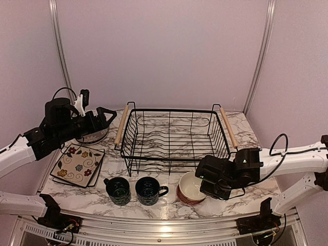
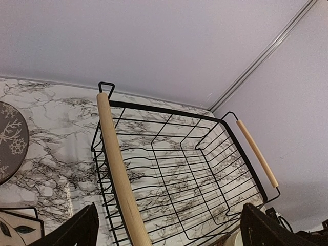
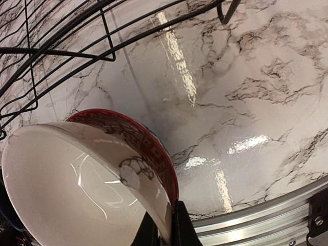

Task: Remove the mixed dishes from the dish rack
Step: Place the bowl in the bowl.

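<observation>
Cream inside and grey-patterned outside, the bowl [image 3: 66,195] pinched in the right gripper [image 3: 165,225] looks like the last piece of the unloading. The rack [image 1: 171,110] in the middle of the overhead view holds nothing, only bare wires with the marble table [image 1: 246,130] showing through. I judge the task almost done, with setting this bowl down and letting go as what remains.

The right gripper is closed to a narrow slit on the bowl's rim, one finger inside and one outside, at the bottom centre of its wrist view. The bowl is tilted, its mouth turned toward the lower left of that frame. Whether its foot touches the table I cannot tell. In the overhead view it sits just below the rack's lower right corner, near the front edge of the table.

The left gripper [image 1: 104,119] stands at the upper left of the overhead view, its jaws spread wide and holding nothing. Its two fingers [image 2: 72,230] frame the bottom corners of its wrist view, which looks across the empty rack.

Outward from there lie the pieces already out. A round grey plate [image 2: 7,138] with a white pattern sits just under the left gripper. Square flowered plates [image 1: 78,165] are stacked below it on the left. Two dark mugs [image 1: 118,190] stand side by side in front of the rack, just left of the bowl.
</observation>
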